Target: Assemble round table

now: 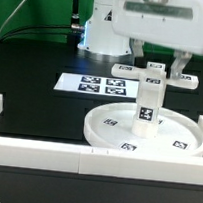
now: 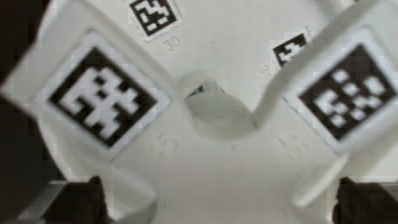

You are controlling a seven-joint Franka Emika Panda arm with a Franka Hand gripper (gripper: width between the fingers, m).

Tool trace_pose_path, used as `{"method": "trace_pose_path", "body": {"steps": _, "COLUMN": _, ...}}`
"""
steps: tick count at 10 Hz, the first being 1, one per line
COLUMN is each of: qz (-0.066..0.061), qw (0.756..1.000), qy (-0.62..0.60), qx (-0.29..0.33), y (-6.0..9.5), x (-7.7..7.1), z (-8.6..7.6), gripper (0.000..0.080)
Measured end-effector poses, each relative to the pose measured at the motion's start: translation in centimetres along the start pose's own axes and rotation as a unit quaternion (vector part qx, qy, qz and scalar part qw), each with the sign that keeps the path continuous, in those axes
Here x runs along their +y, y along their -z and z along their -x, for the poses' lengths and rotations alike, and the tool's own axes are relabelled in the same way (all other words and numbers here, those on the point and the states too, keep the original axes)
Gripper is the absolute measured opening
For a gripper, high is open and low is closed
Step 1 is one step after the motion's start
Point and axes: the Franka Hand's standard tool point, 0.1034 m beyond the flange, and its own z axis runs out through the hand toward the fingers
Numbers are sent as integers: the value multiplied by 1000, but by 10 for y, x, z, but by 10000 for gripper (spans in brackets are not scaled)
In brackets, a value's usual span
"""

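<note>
The large round disc (image 1: 147,134) lies on the table at the exterior view's right. The short thick leg (image 1: 150,102) stands upright at its middle. The cross-shaped base (image 1: 154,74) sits level on top of the leg. My gripper (image 1: 159,63) comes down from above, one finger on each side of the base, and is open. In the wrist view the base (image 2: 214,60) fills the picture, with tags on its arms and a round hole in the middle. The dark fingers (image 2: 75,200) stand open beside its white sides, and the gripper (image 2: 217,202) is centred over it.
The marker board (image 1: 96,85) lies flat behind the disc, toward the exterior view's left. Long white border bars (image 1: 44,154) run along the front and the left side. The robot's base (image 1: 96,34) stands at the back.
</note>
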Motion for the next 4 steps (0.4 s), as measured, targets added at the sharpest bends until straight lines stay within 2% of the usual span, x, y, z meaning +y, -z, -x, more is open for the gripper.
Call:
{"method": "trace_pose_path", "body": {"steps": 1, "qz": -4, "qw": 1000, "qy": 0, "qx": -2, "y": 8, "x": -2, "z": 1, "gripper": 649}}
{"method": "trace_pose_path", "body": {"steps": 4, "qz": -2, "qw": 1000, "qy": 3, "qx": -1, "y": 4, "x": -2, "z": 1, "gripper": 649}}
